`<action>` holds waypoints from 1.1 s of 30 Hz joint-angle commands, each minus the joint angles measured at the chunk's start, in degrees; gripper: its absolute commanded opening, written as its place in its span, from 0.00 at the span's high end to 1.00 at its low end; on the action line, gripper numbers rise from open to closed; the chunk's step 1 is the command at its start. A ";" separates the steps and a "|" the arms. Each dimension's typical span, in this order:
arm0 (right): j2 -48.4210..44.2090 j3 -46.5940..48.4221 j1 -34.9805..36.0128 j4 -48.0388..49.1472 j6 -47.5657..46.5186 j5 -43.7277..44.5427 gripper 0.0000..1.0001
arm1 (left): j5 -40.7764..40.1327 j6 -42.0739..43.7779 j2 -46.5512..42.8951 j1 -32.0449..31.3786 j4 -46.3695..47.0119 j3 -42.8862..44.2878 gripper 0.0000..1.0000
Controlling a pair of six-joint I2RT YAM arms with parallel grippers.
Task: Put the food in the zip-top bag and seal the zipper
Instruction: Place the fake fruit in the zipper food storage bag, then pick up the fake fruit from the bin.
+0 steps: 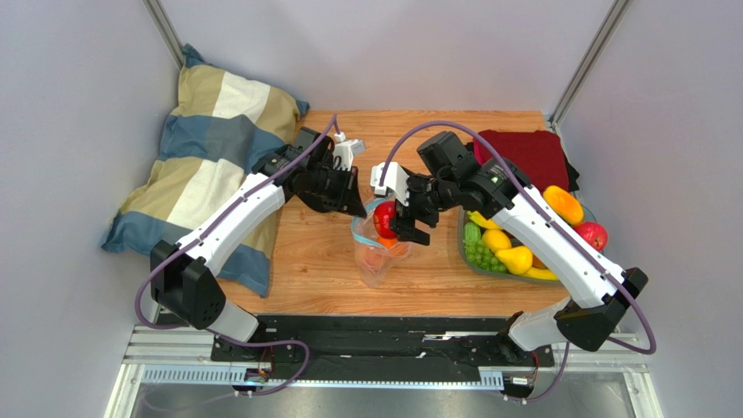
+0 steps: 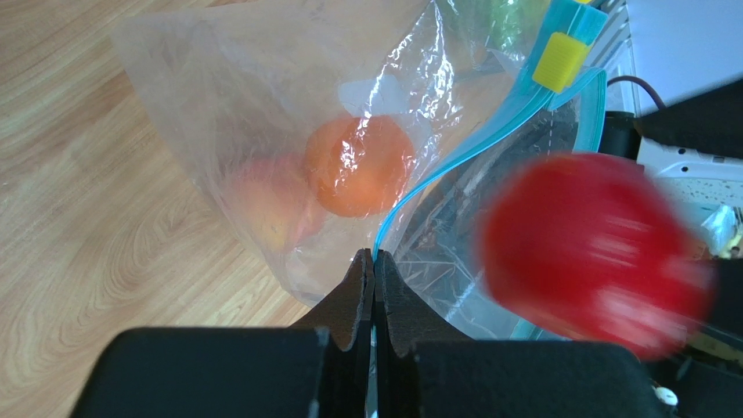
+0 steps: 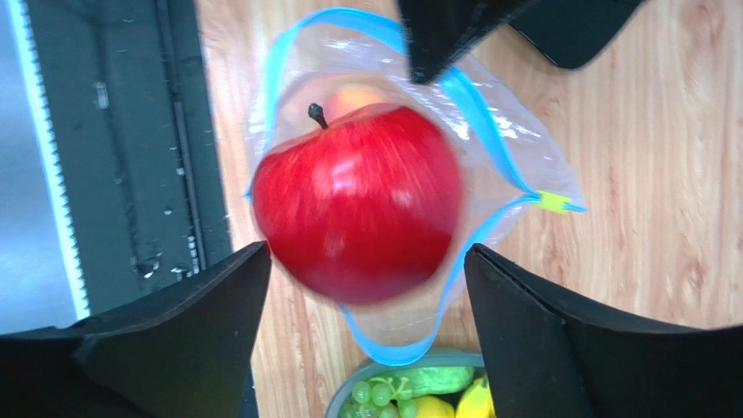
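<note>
The clear zip-top bag (image 1: 377, 254) stands open at the table's middle. My left gripper (image 1: 353, 205) is shut on its light-blue zipper strip (image 2: 453, 157) and holds the mouth open; the yellow slider (image 2: 561, 61) sits at the far end. An orange (image 2: 358, 165) and a peach (image 2: 266, 205) lie inside the bag. My right gripper (image 1: 410, 228) is open above the mouth. A red apple (image 3: 357, 200), blurred, is between its spread fingers (image 3: 218, 313) without touching them, right over the bag opening (image 3: 488, 139). It also shows in the top view (image 1: 385, 219).
A grey tray (image 1: 460, 246) at the right holds grapes (image 1: 480, 254), a yellow pear (image 1: 514, 259), an orange-yellow fruit (image 1: 563, 205) and a red fruit (image 1: 593, 235). A red cloth (image 1: 523, 152) lies behind it. A striped pillow (image 1: 209, 165) lies at the left.
</note>
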 commanded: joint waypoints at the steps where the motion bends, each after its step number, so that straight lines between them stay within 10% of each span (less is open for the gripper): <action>1: 1.69 1.39 -0.78 4.84 -0.12 9.10 0.08 | 1.47 1.57 -0.41 0.32 -0.54 2.28 1.00; 18: -0.70 -7.57 -40.84 2.56 1.37 5.83 0.02 | 2.61 1.57 -0.50 0.40 0.43 1.93 1.00; 33: 10.47 -16.19 -43.50 13.36 1.72 18.84 0.05 | 2.61 1.13 -0.33 0.40 1.31 1.05 1.00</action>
